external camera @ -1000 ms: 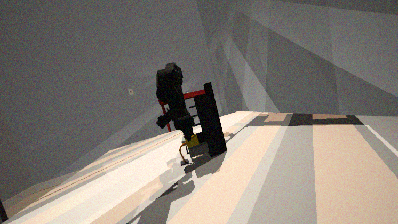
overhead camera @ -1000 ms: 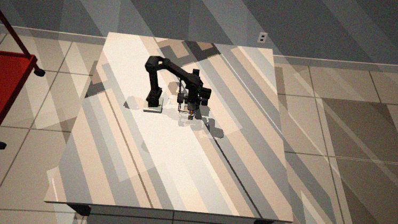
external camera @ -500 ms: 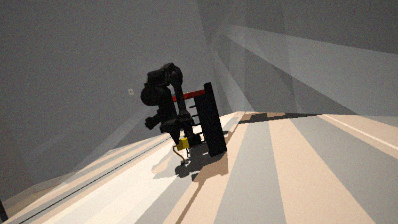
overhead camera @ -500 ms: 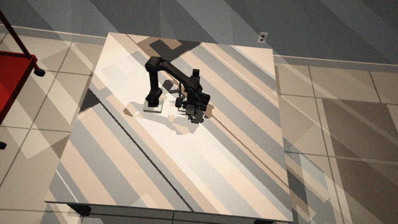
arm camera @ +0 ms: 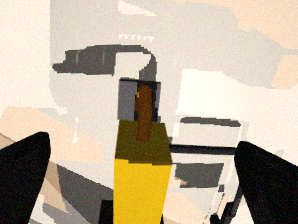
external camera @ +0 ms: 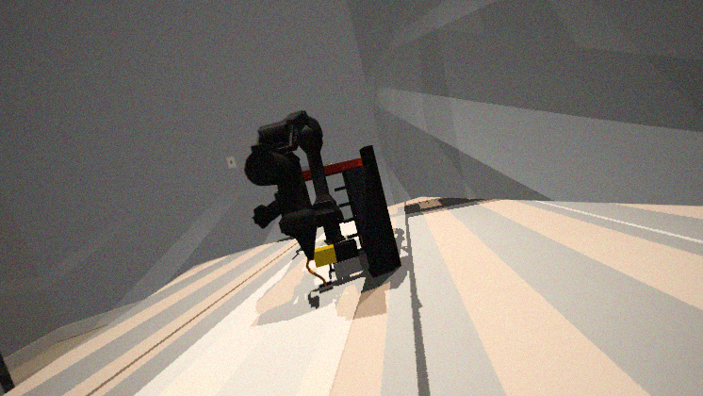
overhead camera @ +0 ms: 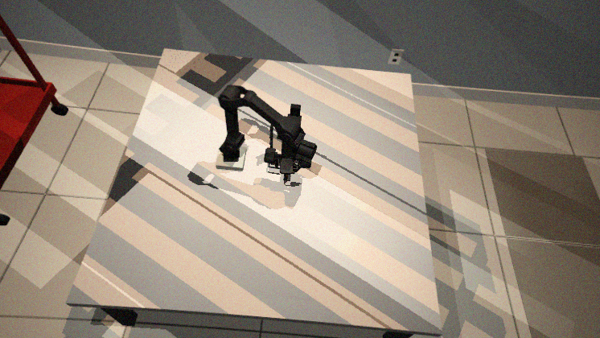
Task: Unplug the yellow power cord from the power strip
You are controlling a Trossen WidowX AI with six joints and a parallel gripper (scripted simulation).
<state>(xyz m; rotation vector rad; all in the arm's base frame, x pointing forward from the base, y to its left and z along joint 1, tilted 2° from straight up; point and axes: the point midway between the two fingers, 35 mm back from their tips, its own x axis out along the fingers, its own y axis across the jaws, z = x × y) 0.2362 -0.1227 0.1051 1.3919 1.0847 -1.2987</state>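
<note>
The yellow plug (arm camera: pixel 140 185) (external camera: pixel 324 255) lies between my gripper's fingers, with a clear gap on each side in the wrist view. Its orange-brown cord (arm camera: pixel 144 110) (external camera: pixel 315 272) runs from the plug's far end down to the table. My gripper (arm camera: pixel 145 148) (external camera: pixel 317 252) (overhead camera: pixel 286 176) is open, its black fingers standing wide to the left and right of the plug. A small grey block sits at the far end of the cord on the table. I cannot tell whether the plug touches it.
A tall black upright panel (external camera: pixel 374 216) stands right behind the gripper. The arm's base (overhead camera: pixel 230 161) is to the left on the striped table (overhead camera: pixel 252 260). A red cart (overhead camera: pixel 16 109) stands off the table's left side.
</note>
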